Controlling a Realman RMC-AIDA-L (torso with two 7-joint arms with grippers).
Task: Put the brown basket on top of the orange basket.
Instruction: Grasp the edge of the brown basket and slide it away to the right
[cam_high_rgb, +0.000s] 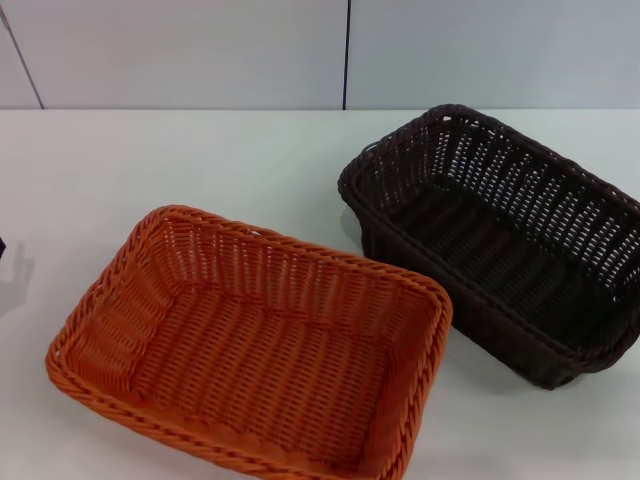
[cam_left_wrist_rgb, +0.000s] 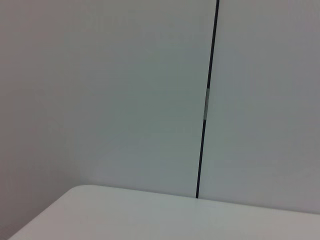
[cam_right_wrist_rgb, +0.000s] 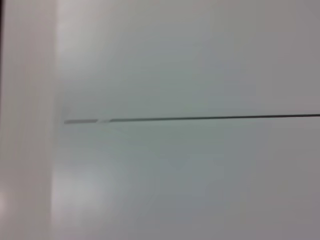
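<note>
I see the dark brown rectangular woven basket (cam_high_rgb: 495, 245) just beside the bright orange rectangular woven basket (cam_high_rgb: 255, 345) on the white worktop (cam_high_rgb: 150, 160); light and stiff, I'd grip its braided rim, though neither end effector is in view.

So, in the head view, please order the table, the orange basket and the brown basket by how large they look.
1. White table, clearly the largest; it runs past the picture's edges.
2 and 3. Orange basket and brown basket: they look about alike. The orange one covers slightly more of the picture, but it lies nearer the camera, so I cannot rank them.
</note>
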